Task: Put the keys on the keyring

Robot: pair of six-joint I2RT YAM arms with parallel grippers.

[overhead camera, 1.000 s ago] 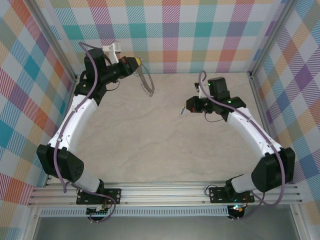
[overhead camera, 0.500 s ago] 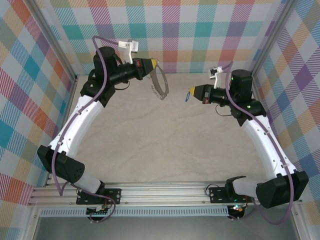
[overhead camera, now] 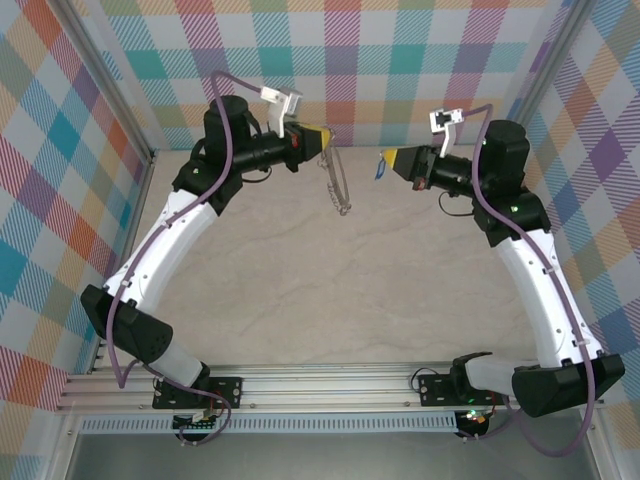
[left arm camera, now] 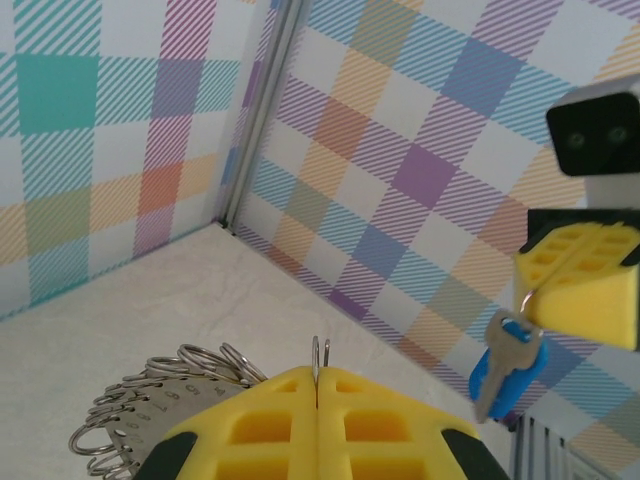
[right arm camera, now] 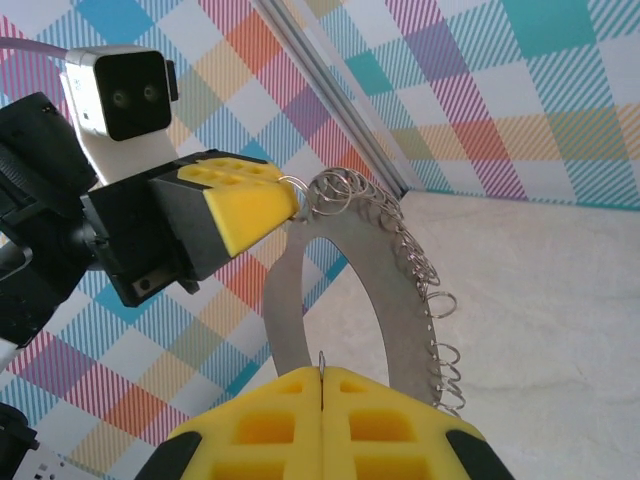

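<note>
My left gripper (overhead camera: 325, 138) is shut on the keyring (overhead camera: 340, 185), a flat grey metal hoop edged with several small wire rings, which hangs below it near the back wall. In the left wrist view the shut jaws (left arm camera: 317, 372) pinch a wire loop, and the keyring (left arm camera: 150, 415) lies to their left. My right gripper (overhead camera: 385, 157) faces it from the right, shut on a small ring from which the blue-headed key (overhead camera: 381, 166) dangles. The key (left arm camera: 505, 365) hangs under the right gripper (left arm camera: 525, 285). From the right wrist, the keyring (right arm camera: 385, 270) hangs from the left gripper (right arm camera: 292, 200), just beyond my right gripper (right arm camera: 322, 372).
Plaid walls enclose the beige table (overhead camera: 320, 290) on three sides, with aluminium posts (overhead camera: 525, 105) at the back corners. Both grippers hang high, close to the back wall (overhead camera: 360, 70). The arm bases sit on a rail (overhead camera: 330, 385) at the near edge.
Both arms have lifted, and the left has swung toward the right one. The left gripper carried the keyring to the right; the right gripper carried the key up and back. The gap between them has narrowed.
</note>
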